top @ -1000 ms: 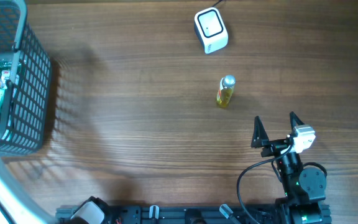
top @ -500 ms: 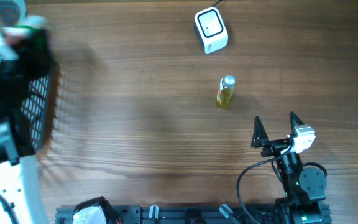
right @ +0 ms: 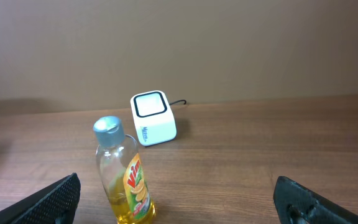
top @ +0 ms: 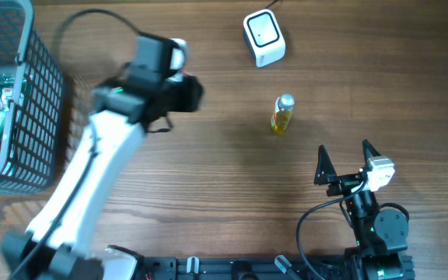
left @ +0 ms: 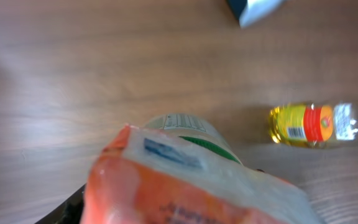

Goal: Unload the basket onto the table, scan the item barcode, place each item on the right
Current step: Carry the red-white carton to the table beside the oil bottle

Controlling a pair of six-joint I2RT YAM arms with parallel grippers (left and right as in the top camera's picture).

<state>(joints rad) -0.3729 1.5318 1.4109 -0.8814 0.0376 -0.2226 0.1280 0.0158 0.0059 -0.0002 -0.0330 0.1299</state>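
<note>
Left gripper [top: 187,92] swung off wire basket [top: 49,109], clamping crinkly orange packet [left: 185,186]; right gripper [top: 347,162] jaws wide.

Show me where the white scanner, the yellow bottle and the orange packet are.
white scanner [top: 264,36], overhead view, on its top face.
yellow bottle [right: 135,182], right wrist view, on its label.
orange packet [left: 179,194], left wrist view, on its orange front.

Bare surface [top: 216,179] between left arm [top: 103,155] and bottle [top: 282,114]: wide lane. Bottle upright between right pincer [top: 344,152] and scanner [top: 264,37]; passage either side. Basket [top: 49,117] blocks left edge. Left pincer [top: 187,93], carrying packet [left: 185,180], well apart from bottle.
</note>
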